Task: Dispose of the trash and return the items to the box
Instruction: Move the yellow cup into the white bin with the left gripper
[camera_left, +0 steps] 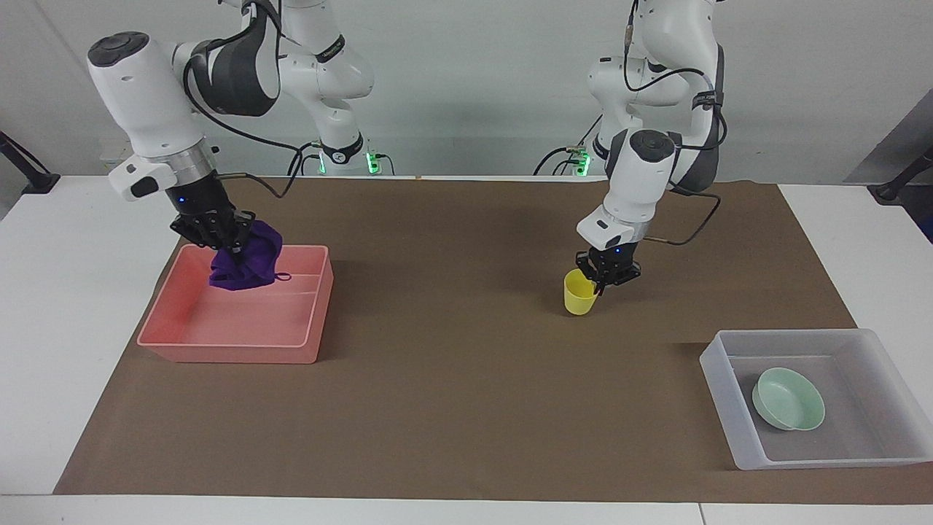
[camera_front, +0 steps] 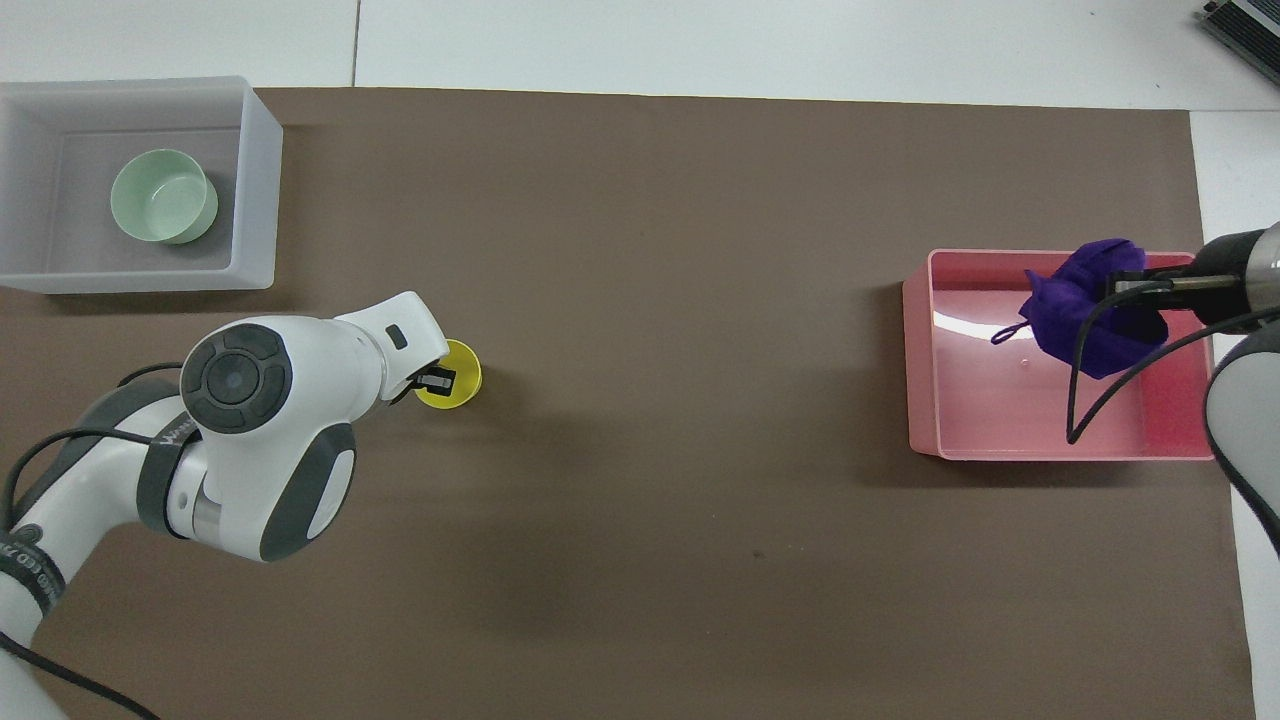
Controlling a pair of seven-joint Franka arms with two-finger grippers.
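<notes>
The right gripper [camera_left: 235, 246] pinches the purple fabric wad [camera_left: 246, 267] and holds it up over the pink tub [camera_left: 233, 348] at the right arm's end of the brown mat [camera_left: 466, 379]. Toward the left arm's end, the left gripper [camera_left: 599, 281] is pressed together on the rim of the yellow cup [camera_left: 579, 293]. The mint-green bowl [camera_left: 789, 398] lies in the translucent tub [camera_left: 721, 397] at the mat's corner farthest from the robots.

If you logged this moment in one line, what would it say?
left gripper: shut on cup rim | right gripper: holds wad over pink tub | bowl: in box
</notes>
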